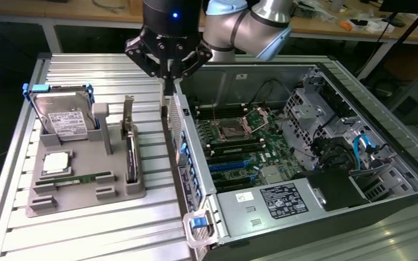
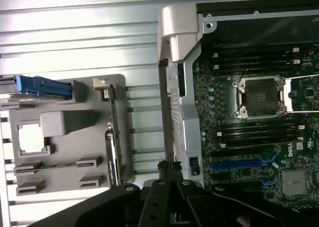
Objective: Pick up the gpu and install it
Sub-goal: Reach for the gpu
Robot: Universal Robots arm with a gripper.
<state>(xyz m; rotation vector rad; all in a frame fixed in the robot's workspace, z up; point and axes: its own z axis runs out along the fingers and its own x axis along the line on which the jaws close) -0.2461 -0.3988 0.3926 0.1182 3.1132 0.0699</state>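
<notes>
Scene: A Universal Robots arm poised over an open computer case (image 1: 183,128) (image 2: 182,102) on a slatted metal table (image 1: 85,239).

Gripper: The gripper (image 1: 167,81) (image 2: 169,169) hangs above the case's rear wall, over the narrow gap between case and grey holder (image 1: 85,193) (image 2: 60,152).

Fingers: Drawn together to a point, with nothing visibly held between them.

Gpu: The gpu (image 1: 130,147) (image 2: 113,147) stands on edge in a slot of the holder, just beside the case's rear wall and outside it, with its metal bracket at the end farther from the case's power supply.

Neighbours: A hard drive (image 1: 63,117) and a green RAM stick (image 1: 85,178) share the holder, on the side of the gpu away from the case.

Slots: Blue expansion slots (image 1: 231,163) (image 2: 239,164) lie unoccupied on the board inside the case.

Stage: By the look of it, the pick is not yet made and the card is untouched.

Doing it well: The grasp likely calls for fingers opened wide enough to straddle the card's thin upper edge, squared to its faces and clear of the holder's posts. A straight lift would keep the card from binding in its slot or striking the case wall beside it.
</notes>
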